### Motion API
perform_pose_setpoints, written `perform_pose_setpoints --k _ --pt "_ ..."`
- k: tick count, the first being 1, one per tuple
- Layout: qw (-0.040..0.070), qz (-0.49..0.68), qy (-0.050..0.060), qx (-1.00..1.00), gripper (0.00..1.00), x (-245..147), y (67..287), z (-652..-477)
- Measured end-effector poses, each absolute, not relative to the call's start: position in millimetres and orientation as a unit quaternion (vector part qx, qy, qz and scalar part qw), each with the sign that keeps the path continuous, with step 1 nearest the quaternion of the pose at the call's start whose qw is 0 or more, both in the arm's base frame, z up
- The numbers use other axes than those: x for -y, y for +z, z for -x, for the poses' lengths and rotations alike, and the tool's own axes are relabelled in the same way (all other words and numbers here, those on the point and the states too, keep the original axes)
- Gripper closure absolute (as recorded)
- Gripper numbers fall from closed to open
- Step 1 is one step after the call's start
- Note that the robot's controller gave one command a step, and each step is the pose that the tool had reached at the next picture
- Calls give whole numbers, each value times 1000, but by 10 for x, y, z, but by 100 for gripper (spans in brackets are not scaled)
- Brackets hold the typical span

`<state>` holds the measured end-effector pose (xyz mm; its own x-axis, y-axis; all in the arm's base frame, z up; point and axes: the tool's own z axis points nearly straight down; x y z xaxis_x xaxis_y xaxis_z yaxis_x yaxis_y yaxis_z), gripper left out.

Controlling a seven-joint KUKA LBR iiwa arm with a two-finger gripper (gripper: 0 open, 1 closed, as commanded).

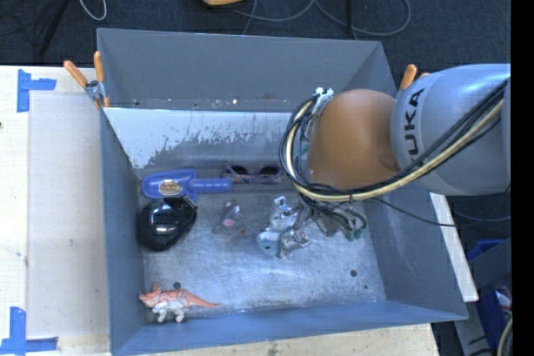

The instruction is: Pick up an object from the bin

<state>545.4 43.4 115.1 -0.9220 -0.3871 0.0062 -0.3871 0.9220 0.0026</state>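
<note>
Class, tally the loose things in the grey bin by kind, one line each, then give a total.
Blue-handled tool: 1
Black rounded object: 1
Sunglasses: 1
Orange toy dinosaur: 1
Small greyish object: 1
Total: 5

Single camera view. It looks down from above, tilted slightly so that the far inner wall of the grey metal bin (238, 83) faces the lens. The whole bin is in frame at moderate range, with dark floor (150, 12) beyond. The arm (455, 137) enters from the right.
</note>
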Motion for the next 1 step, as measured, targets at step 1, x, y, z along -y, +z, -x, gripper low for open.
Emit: perform_pose_setpoints --k 1 --pt "0 -197 0 980 100 -437 1356 -5466"
